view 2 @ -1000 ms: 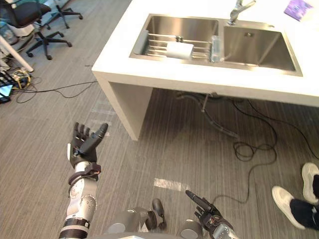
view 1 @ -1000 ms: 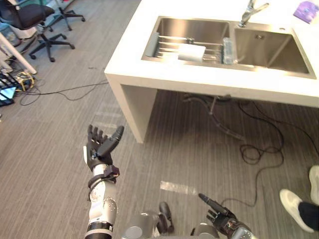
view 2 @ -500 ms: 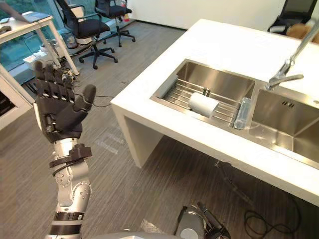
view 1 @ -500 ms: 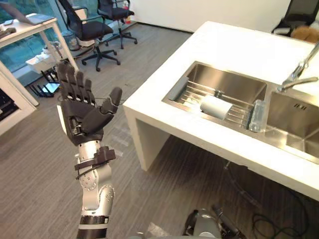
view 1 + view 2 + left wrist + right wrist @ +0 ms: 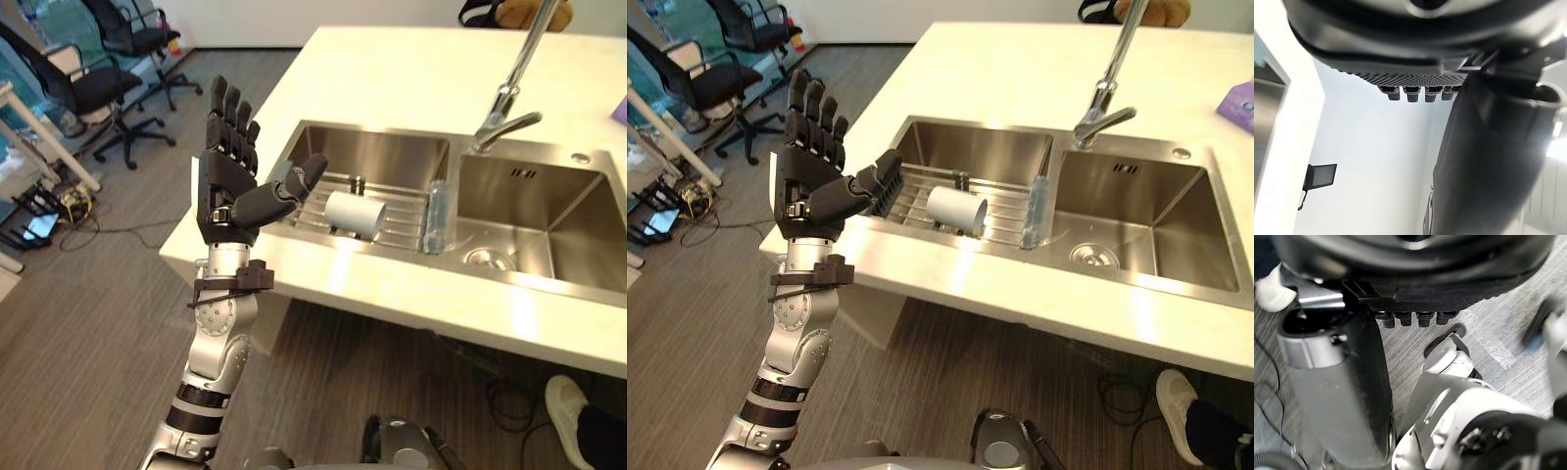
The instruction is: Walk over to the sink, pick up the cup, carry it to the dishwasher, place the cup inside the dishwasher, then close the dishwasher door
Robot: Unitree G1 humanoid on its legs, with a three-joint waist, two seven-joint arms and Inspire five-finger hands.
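Observation:
A white cup point(image 5: 356, 213) lies on its side on a wire rack point(image 5: 397, 230) in the left basin of a steel double sink point(image 5: 558, 230) set in a white counter point(image 5: 411, 73). My left hand point(image 5: 230, 191) is raised upright just left of the sink, palm toward the cup, open, with straight fingers and the thumb pointing at the rack; it holds nothing. The left wrist view has the same hand point(image 5: 1415, 44) against a pale wall. My right hand point(image 5: 1415, 264) hangs low over the grey floor, open and empty.
A tall faucet point(image 5: 505, 98) stands behind the sink, and the rack's clear end piece sits by the divider. Office chairs point(image 5: 93, 93) and floor cables point(image 5: 44, 211) are at the far left. A person's white shoe point(image 5: 566, 406) is under the counter's right side. A purple item point(image 5: 1239, 98) lies on the counter.
The camera has swung and come closer, so the sink sits nearer and more central. My left hand rose from about counter height to well above it, beside the sink. The right hand moved to the bottom edge of the eye views.

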